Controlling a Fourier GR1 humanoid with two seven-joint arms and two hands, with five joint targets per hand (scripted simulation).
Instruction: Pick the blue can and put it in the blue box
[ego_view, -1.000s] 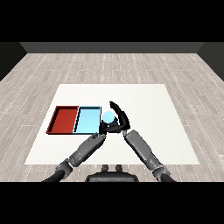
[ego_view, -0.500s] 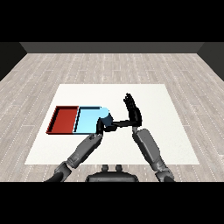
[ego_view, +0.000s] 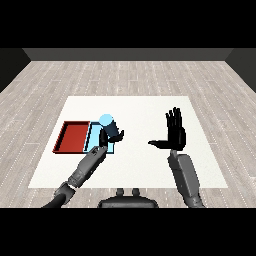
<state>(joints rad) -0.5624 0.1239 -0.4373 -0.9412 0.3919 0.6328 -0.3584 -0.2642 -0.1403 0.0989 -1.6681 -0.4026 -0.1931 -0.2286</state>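
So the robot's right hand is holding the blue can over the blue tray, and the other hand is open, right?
Not quite: the left hand holds the blue can over the blue tray. The right hand is the open one, off to the side. The head view shows it.

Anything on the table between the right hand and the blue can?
No. In the head view, only bare white table separates the right hand from the blue can.
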